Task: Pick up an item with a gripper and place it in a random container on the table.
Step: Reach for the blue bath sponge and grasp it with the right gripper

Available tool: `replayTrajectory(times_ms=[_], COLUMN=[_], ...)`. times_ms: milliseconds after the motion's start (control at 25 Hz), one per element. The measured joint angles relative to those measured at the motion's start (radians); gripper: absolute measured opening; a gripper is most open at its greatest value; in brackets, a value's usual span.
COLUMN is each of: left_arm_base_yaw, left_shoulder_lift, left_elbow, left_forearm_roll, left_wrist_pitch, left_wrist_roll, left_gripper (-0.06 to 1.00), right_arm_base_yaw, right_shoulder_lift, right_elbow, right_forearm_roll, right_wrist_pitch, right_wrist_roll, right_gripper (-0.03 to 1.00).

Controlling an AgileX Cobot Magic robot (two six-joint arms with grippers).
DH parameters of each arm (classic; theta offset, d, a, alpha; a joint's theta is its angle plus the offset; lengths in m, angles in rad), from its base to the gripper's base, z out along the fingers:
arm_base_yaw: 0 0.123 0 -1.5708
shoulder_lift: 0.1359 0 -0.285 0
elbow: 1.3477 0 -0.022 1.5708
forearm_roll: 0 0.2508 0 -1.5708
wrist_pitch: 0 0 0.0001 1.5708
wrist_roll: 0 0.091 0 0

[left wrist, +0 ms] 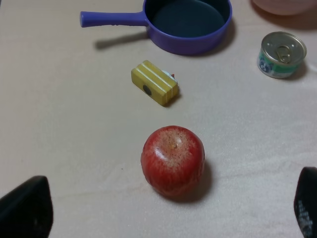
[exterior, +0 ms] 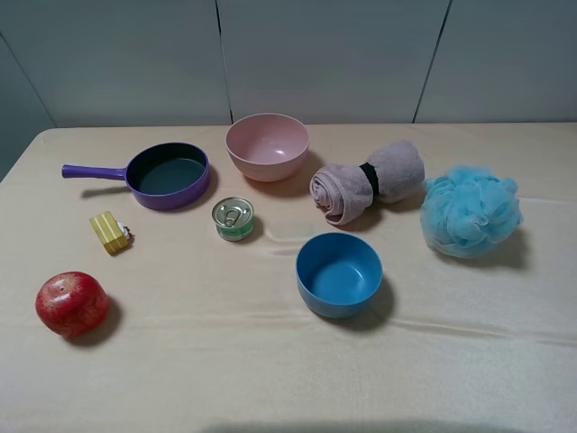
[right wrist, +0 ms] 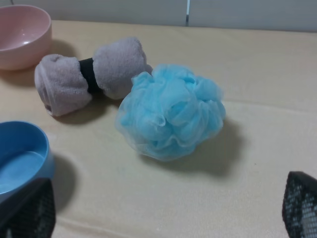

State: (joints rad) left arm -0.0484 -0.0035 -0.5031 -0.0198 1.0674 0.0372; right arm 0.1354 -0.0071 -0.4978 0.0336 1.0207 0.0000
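The fluffy light-blue bath pouf [exterior: 471, 211] lies on the beige-clothed table [exterior: 207, 361] at the right, next to a rolled pinkish-grey towel. In the right wrist view the pouf [right wrist: 171, 118] lies ahead of my right gripper [right wrist: 163, 210], which is open and empty, its fingers wide apart and clear of the pouf. The pale pink bowl [exterior: 267, 145] stands empty at the back middle; its edge shows in the right wrist view [right wrist: 22, 34]. My left gripper [left wrist: 166, 213] is open and empty, well away from a red apple. Neither gripper shows in the exterior high view.
A rolled towel [exterior: 368, 181] with a black band lies between the pink bowl and the pouf. A blue bowl [exterior: 339, 273] stands at front middle. A purple pan [exterior: 167, 175], a small tin can [exterior: 233, 218], a yellow block [exterior: 110, 232] and the red apple [exterior: 72, 303] are on the left.
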Motion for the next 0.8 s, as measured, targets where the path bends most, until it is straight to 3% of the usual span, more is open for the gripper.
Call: replayTrajectory(times_ms=[360, 800], left_arm_base_yaw=[0.000, 0.000], left_shoulder_lift=[0.000, 0.000], left_elbow=[0.000, 0.000], left_forearm_roll=[0.000, 0.000], left_wrist_pitch=[0.000, 0.000], left_wrist_roll=[0.000, 0.000], left_gripper=[0.99, 0.99], right_arm_base_yaw=[0.000, 0.000], right_shoulder_lift=[0.016, 0.389], right_elbow=[-0.048, -0.161], right_forearm_roll=[0.032, 0.078], right_wrist_pitch=[-0.050, -0.167], right_wrist_roll=[0.000, 0.000], right_gripper=[0.69, 0.69])
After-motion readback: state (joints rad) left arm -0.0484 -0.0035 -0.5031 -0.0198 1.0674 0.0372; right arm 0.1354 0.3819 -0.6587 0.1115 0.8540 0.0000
